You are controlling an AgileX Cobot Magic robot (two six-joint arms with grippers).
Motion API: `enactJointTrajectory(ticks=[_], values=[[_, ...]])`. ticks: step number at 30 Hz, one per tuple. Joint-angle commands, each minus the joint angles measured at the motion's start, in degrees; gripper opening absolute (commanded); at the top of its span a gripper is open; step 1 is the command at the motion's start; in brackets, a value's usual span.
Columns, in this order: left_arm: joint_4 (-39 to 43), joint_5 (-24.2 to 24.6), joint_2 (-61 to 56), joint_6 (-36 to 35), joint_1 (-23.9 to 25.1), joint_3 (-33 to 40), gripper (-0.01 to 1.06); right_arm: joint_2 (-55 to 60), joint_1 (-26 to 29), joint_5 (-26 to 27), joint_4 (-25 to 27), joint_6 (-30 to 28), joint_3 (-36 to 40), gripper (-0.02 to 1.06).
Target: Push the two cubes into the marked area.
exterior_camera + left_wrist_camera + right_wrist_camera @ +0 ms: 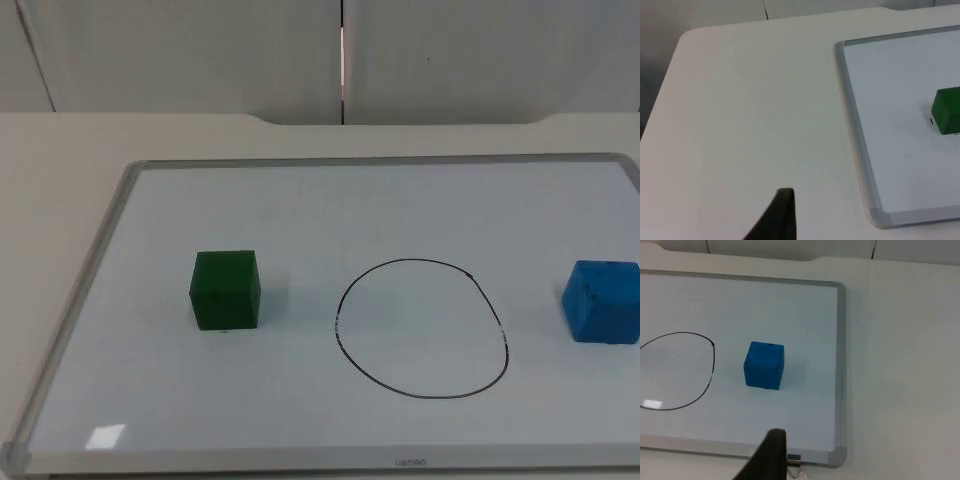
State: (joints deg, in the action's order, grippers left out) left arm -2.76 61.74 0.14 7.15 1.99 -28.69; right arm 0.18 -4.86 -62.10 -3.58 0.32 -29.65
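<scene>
- I take the whiteboard (330, 175) as my landmark: it lies flat on the white table (60, 150), grey-framed, and a hand-drawn black oval (422, 328) marks the target area on its surface.
- The green cube (226, 289) sits on the whiteboard, well apart from the oval, on the left arm's side of it. In the left wrist view I see it (947, 110) inside the whiteboard's frame (852, 125).
- The blue cube (601, 301) sits on the whiteboard on the oval's other side, outside the line and closer to the oval than to the whiteboard's right-arm edge. The right wrist view has it (764, 365) between the oval's line (710, 370) and the frame (839, 365), touching neither.
- Both cubes stand outside the marked area.
- The left end effector (775, 217) hangs over bare table off the whiteboard's edge, clear of the green cube; I see one dark fingertip and cannot tell how its fingers are set.
- The right end effector (767, 457) sits over the whiteboard's near frame, short of the blue cube and not touching it; I cannot tell its finger state either.
- A small metal clip (795, 471) lies at the whiteboard's frame beside that fingertip.
</scene>
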Motion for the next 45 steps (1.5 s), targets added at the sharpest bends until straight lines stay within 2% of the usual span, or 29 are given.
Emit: enactJointTrajectory(ticks=[1, 11, 24, 34, 37, 42, 45], values=[[0.25, -0.56, -0.14, 0.09, 0.25, -0.76, 1.05, -0.18, 0.23, 0.37, -0.29, 0.01, 0.15, 1.05], [-0.67, -4.15, 7.67, 0.09, 0.25, -5.54, 1.05, -0.18, 0.11, 0.37, -0.3, 0.01, 0.15, 1.05], [-3.58, -9.19, 20.67, 0.09, 0.25, -5.9, 1.05, -0.18, 0.11, 0.37, -0.3, 0.01, 0.15, 1.05], [-13.25, -12.51, 30.0, 7.04, 0.25, -5.9, 1.05, -0.18, 0.11, 0.37, -0.3, 0.01, 0.15, 1.05], [-17.15, -13.17, 33.14, 11.84, 0.25, -5.9, 1.05, -0.18, 0.11, 0.37, -0.3, 0.01, 0.15, 1.05], [-21.54, -14.09, 35.79, 15.73, 0.25, -5.9, 1.03, -0.18, 0.11, 0.37, -0.3, 0.01, 0.15, 1.05], [-25.93, -15.51, 39.07, 17.96, 0.25, -5.9, 0.88, -0.18, 0.11, 0.37, -0.3, 0.01, 0.15, 1.05]])
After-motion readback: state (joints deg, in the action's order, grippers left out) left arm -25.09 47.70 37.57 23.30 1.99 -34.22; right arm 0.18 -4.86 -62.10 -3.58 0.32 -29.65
